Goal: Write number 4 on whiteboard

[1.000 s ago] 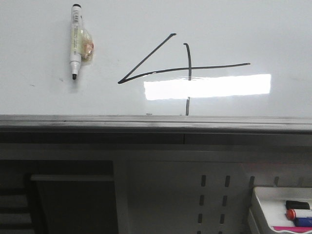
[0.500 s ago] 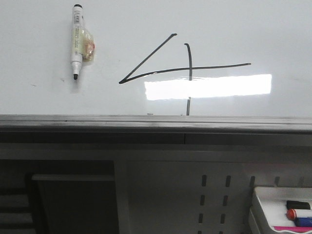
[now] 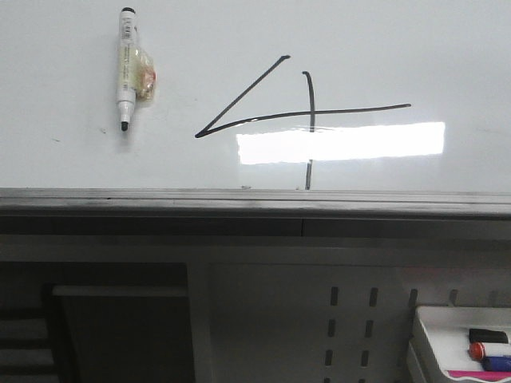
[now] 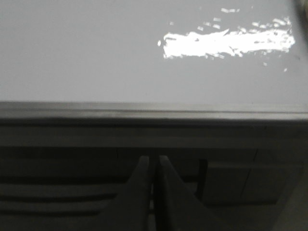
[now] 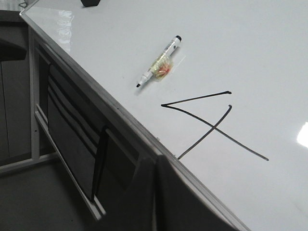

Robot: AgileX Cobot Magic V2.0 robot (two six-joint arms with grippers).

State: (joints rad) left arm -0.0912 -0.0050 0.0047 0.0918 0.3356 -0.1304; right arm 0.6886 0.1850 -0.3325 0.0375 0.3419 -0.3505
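A black open-topped number 4 is drawn on the glossy whiteboard, left of and across a bright glare; it also shows in the right wrist view. An uncapped marker lies on the board left of the 4, also in the right wrist view. My left gripper is shut and empty, below the board's grey edge rail. My right gripper is shut and empty, at the rail below the 4. Neither gripper shows in the front view.
A grey perforated panel stands below the board's rail. A white tray at lower right holds several markers. A dark opening with a shelf is at lower left. A dark object sits at the board's far end.
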